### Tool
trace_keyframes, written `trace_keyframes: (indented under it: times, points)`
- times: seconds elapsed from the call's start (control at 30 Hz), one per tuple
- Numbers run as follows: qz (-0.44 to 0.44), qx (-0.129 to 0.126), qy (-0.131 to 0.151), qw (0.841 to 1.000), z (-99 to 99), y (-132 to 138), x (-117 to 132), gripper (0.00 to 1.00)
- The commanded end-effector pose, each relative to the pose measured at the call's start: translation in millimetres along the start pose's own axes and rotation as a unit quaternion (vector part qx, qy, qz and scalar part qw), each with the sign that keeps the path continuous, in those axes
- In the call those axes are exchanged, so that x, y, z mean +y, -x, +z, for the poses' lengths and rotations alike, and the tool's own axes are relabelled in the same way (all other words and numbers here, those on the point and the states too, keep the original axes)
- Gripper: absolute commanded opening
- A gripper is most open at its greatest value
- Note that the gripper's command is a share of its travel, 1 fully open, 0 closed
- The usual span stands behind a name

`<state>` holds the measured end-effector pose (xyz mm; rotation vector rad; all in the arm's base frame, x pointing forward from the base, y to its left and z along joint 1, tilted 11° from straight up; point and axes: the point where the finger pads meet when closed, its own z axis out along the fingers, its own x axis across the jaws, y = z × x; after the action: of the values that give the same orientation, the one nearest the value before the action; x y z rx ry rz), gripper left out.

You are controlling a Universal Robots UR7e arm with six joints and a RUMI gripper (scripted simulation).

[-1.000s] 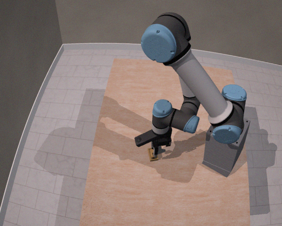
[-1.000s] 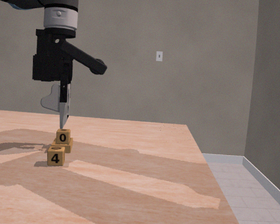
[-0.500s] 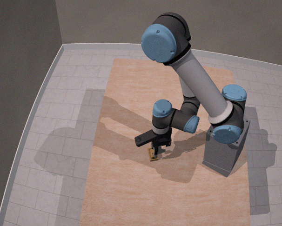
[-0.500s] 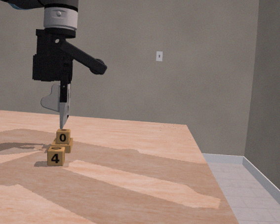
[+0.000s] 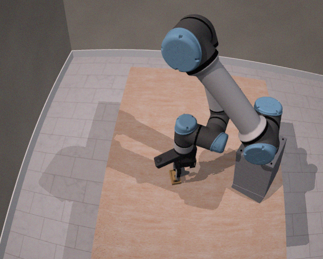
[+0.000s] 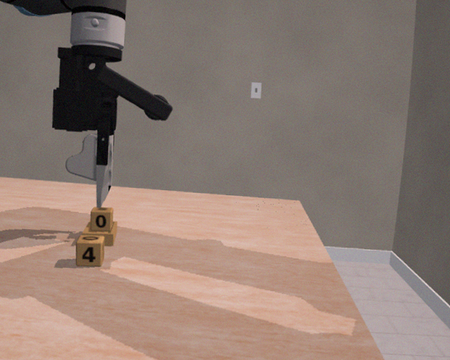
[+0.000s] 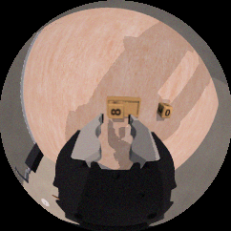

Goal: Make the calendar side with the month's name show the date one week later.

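- The calendar tray (image 5: 171, 178) (image 6: 110, 238) (image 7: 134, 99) lies on the bench (image 5: 188, 232) (image 6: 256, 350) (image 7: 72, 57), nearer the left edge than the right edge in the top view and well in from both upper corners.
- The seated cube (image 6: 101, 219) (image 7: 115, 112) is at one end of the tray. It shows an upright "0" in the exterior view. The wrist view shows an "8" on its top, turned sideways.
- The loose cube (image 6: 89, 254) (image 7: 165, 111) rests on the bench outside the tray, just beside it. Its front reads "4" in the exterior view, upright; its top carries a "0".
- The month's name cannot be read. In the exterior view, the two cubes cover part of the tray.
- The gripper (image 5: 177, 179) (image 6: 99, 206) (image 7: 115, 115) points down over the seated cube. Its jaws stand partly apart, clamped on nothing. In the exterior view one finger hides the other, and contact with the cube cannot be judged.
- In the top view, the gripper covers part of the tray, and the loose cube is hidden.
- The arm (image 5: 229, 99) (image 6: 98, 30) is cut off at the top of the exterior view.
- The base block (image 5: 250, 178) stands by the right edge of the bench in the top view.
- The lower corners of the bench are out of frame in the top view.
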<state>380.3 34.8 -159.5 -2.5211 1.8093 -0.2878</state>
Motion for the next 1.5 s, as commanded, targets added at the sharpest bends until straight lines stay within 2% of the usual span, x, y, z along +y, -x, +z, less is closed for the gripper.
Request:
trace_keyframes:
  times: [0.0, 0.57, 1.47]
  points:
    - [0.001, 0.001, -0.001, 1.0, 5.1, -2, -2, 0.28]
    - [0.001, 0.001, -0.001, 1.0, 25.9, -2, -2, 0.28]
    - [0.0, 0.0, -0.001, 1.0, 26.4, -1, -1, 0.28]
